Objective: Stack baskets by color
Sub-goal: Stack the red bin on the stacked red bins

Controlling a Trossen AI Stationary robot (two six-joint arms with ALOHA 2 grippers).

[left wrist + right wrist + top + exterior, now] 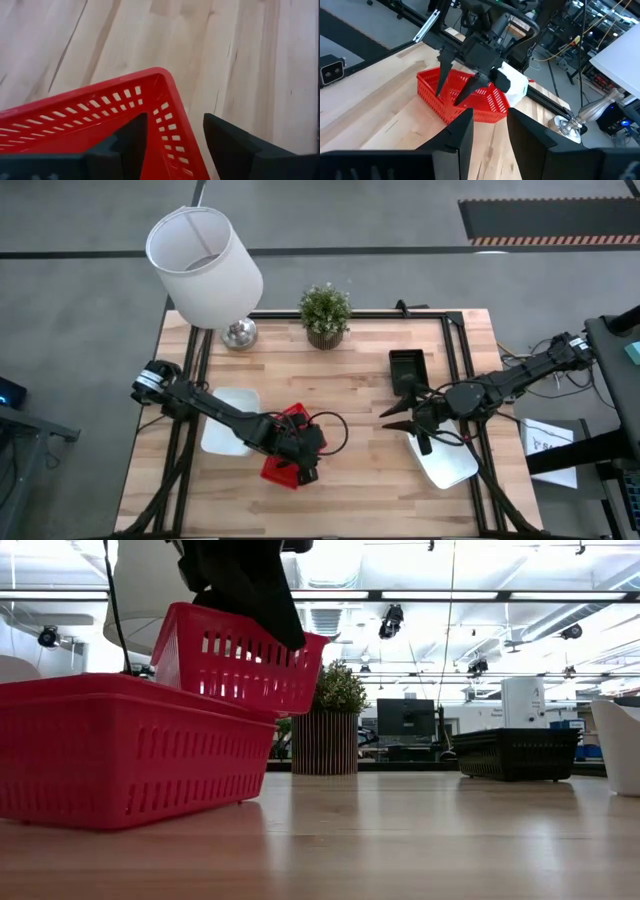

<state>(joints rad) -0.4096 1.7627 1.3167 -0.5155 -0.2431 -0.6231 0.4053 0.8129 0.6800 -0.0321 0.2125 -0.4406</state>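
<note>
Overhead, bright strip lights above pale wooden table.

The left arm reaches in from the table's left edge, running diagonally toward the middle of the front half, wrist bent downward. The left gripper points down, its two dark fingers spread apart. The right arm comes in from the table's right edge, stretched level toward the centre. The right gripper points toward the left arm, its fingers parted in a narrow V with nothing between them.
</note>
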